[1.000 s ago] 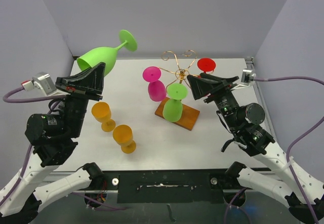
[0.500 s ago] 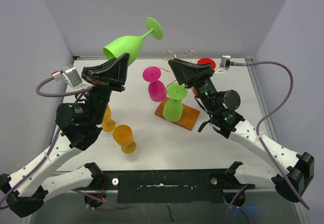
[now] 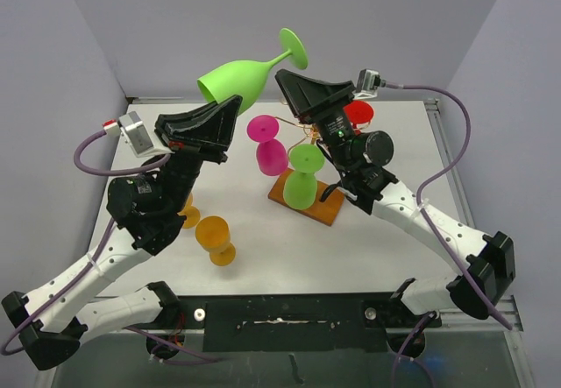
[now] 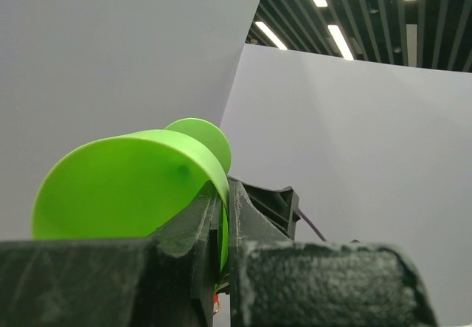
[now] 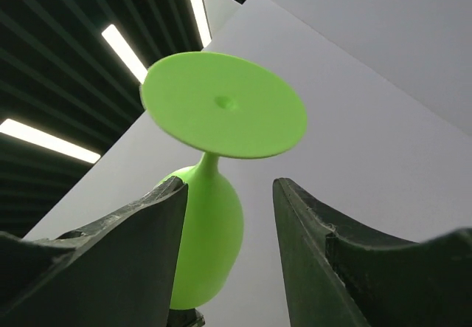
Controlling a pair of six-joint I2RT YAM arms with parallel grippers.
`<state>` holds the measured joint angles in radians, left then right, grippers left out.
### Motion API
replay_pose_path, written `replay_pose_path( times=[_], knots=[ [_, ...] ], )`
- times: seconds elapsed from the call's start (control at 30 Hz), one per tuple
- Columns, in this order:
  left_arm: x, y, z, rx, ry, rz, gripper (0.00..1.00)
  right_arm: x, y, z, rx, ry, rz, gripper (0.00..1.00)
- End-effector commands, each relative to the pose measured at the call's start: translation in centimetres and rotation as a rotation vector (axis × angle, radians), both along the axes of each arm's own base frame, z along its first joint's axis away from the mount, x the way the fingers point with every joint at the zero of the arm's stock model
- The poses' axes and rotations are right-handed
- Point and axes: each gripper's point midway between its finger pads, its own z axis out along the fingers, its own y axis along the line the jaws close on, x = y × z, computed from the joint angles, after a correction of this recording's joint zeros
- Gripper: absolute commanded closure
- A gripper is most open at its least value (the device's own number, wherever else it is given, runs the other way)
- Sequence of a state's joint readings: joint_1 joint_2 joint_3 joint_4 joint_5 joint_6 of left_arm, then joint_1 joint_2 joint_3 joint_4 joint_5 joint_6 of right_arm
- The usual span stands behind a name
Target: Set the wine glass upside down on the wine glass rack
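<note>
A lime green wine glass [image 3: 235,79] lies sideways high above the table, its foot pointing up and right. My left gripper [image 3: 230,108] is shut on the rim of its bowl; in the left wrist view the rim [image 4: 125,187] sits pinched between the fingers [image 4: 247,268]. My right gripper [image 3: 289,86] is open and empty just below the stem. The right wrist view shows the glass's foot and bowl [image 5: 210,238] above and between the open fingers [image 5: 133,253]. The gold wire rack on its wooden base [image 3: 329,206] is partly hidden behind the right arm.
On the rack hang a pink glass [image 3: 267,147], a second green glass [image 3: 301,185] and a red glass [image 3: 358,112]. Two orange glasses [image 3: 216,237] stand on the table at the left, one partly hidden by the left arm. Grey walls close the back and sides.
My left gripper has carried the green glass up and to the right. My right gripper has swung up and left from beside the rack to under the glass's stem.
</note>
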<state>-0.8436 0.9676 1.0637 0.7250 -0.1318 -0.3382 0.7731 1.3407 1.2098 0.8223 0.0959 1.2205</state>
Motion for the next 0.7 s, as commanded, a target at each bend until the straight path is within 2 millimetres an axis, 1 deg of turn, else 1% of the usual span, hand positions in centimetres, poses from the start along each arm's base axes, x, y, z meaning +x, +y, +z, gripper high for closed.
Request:
replay_pose_path(
  times=[0.0,0.13,0.23,0.37,0.47,0.57,0.67],
  knots=[
    [-2.4,0.7,2.1,-0.049,-0.097,-0.061,1.00,-1.1,-0.6,3.6,0.130,-0.045,0.061,0.51],
    [-2.4,0.5,1.7,-0.047,-0.087,-0.069,1.00,-1.1,0.0,3.6,0.155,-0.061,0.098,0.54],
    [-2.4,0.3,1.4,-0.039,-0.083,-0.075,1.00,-1.2,0.0,3.6,0.165,-0.073,0.104,0.55],
    [-2.5,0.5,1.5,-0.045,-0.080,-0.081,1.00,-1.8,-0.4,4.0,0.190,-0.111,0.103,0.57],
    [-2.1,0.6,1.3,-0.054,-0.051,-0.068,1.00,-2.4,-0.9,4.2,0.200,-0.142,0.095,0.60],
    [-1.8,0.8,1.1,-0.059,-0.035,-0.064,1.00,-2.6,-1.0,4.2,0.202,-0.153,0.090,0.60],
    [-1.9,0.5,1.0,-0.056,-0.032,-0.079,1.00,-2.5,-0.9,4.2,0.194,-0.145,0.089,0.58]
  ],
)
